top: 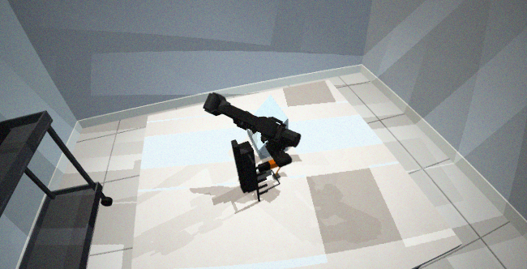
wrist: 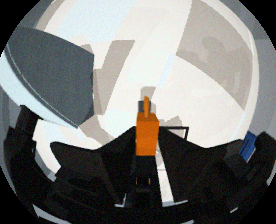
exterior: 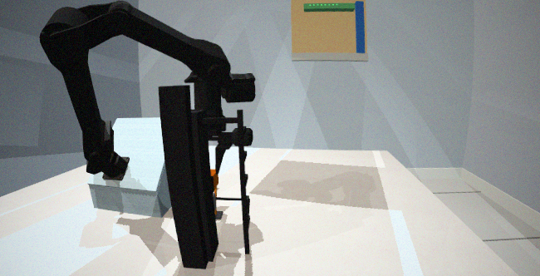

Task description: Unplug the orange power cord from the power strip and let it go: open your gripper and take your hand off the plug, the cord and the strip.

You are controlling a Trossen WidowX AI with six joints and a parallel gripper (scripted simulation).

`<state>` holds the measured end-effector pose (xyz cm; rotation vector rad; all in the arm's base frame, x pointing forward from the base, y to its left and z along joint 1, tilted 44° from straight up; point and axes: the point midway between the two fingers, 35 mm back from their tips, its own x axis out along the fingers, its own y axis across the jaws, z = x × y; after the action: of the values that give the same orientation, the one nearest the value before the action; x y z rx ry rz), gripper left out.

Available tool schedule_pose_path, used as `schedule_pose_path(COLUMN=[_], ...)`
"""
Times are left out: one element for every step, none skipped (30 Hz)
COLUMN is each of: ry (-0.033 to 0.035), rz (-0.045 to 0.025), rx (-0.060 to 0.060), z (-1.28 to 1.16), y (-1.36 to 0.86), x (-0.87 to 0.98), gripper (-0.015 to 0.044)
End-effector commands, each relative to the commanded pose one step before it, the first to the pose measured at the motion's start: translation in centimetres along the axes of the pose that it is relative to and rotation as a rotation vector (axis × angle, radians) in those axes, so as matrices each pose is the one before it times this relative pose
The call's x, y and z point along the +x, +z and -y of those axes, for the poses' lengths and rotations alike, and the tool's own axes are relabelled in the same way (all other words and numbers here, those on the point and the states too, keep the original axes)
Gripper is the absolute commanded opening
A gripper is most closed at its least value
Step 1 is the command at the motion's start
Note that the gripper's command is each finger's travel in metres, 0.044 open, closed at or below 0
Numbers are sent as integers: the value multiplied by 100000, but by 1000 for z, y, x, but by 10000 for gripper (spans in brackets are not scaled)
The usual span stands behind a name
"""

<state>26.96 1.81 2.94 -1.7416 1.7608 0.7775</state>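
The black power strip (top: pixel 245 168) (exterior: pixel 201 188) stands upright. The orange plug (top: pixel 272 164) (exterior: pixel 213 178) (wrist: pixel 147 139) is on the side of the strip facing my arm's hand, with a black part between its orange body and the strip. Whether the plug is seated in a socket cannot be made out. Its thin orange cord (top: pixel 278 171) (wrist: pixel 146 106) leads away from the plug's outer end towards a small dark block. My gripper (wrist: pixel 146 129) is shut on the orange plug, one black finger on each side. In the top and exterior views the fingers are partly hidden.
A thin black frame (exterior: pixel 245 221) (wrist: pixel 188 134) stands close beside the strip and plug. The pale blue stand (exterior: pixel 137 155) (wrist: pixel 59 75) under the arm's base is near the strip. A dark trolley (top: pixel 61 191) is at left; a board (exterior: pixel 324 34) hangs on the wall.
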Motion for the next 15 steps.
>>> schedule_pose_path(ry=[-886, -14, -4, 0, 0, 0, 0, 0, 0, 0, 0, 0, -14, -26, -26], rz=[644, -213, -100, 0, 0, 0, 0, 0, 0, 0, 0, 0, 56, 108, 118], rx=[-76, -5, -2, 0, 0, 0, 0, 0, 0, 0, 0, 0, -7, -14, -13], z=[94, -33, -17, 0, 0, 0, 0, 0, 0, 0, 0, 0, 27, 50, 49], y=[233, -433, -195, 0, 0, 0, 0, 0, 0, 0, 0, 0, 244, 521, 678], x=[-155, 158, 72, 0, 0, 0, 0, 0, 0, 0, 0, 0, -57, -121, -152], gripper=[53, 79, 105, 131, 157, 184, 210, 236, 263, 289, 315, 341, 368, 394, 420])
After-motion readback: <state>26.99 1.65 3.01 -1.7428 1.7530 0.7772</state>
